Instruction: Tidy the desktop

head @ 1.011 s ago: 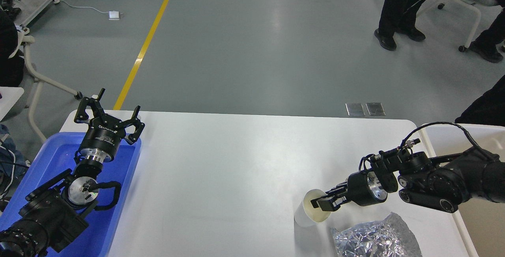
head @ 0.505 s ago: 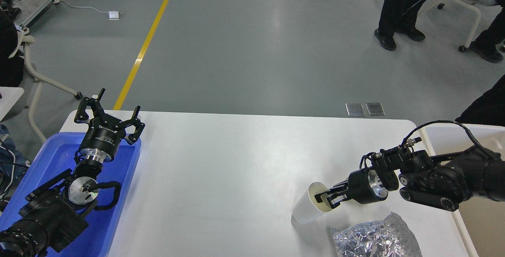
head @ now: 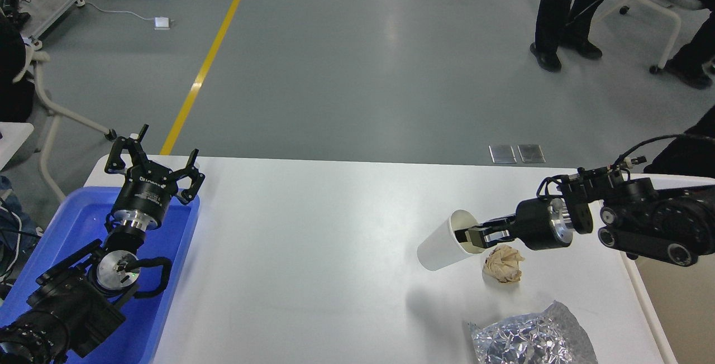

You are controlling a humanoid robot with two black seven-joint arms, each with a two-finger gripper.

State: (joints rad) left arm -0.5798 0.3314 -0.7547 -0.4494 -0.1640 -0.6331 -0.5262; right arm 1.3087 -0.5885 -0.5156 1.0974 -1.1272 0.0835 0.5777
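The white desktop (head: 313, 241) fills the lower view. My right gripper (head: 468, 235) is shut on the rim of a white paper cup (head: 441, 244), one finger inside the mouth, and holds it tilted on its side above the tabletop; its shadow lies below it. A crumpled beige paper ball (head: 503, 263) lies on the desktop just under the gripper. A crumpled silver foil wad (head: 530, 339) lies at the front right. My left gripper (head: 152, 154) is open and empty above the far end of the blue tray (head: 162, 308).
A beige-white bin (head: 676, 308) stands off the desktop's right edge, partly behind my right arm. People's legs and chairs stand on the grey floor at the far right. A yellow floor line runs beyond the table.
My right gripper has lifted the cup off the desktop and carried it up and away from me. The beige paper ball, hidden before, now shows. The left arm has not moved.
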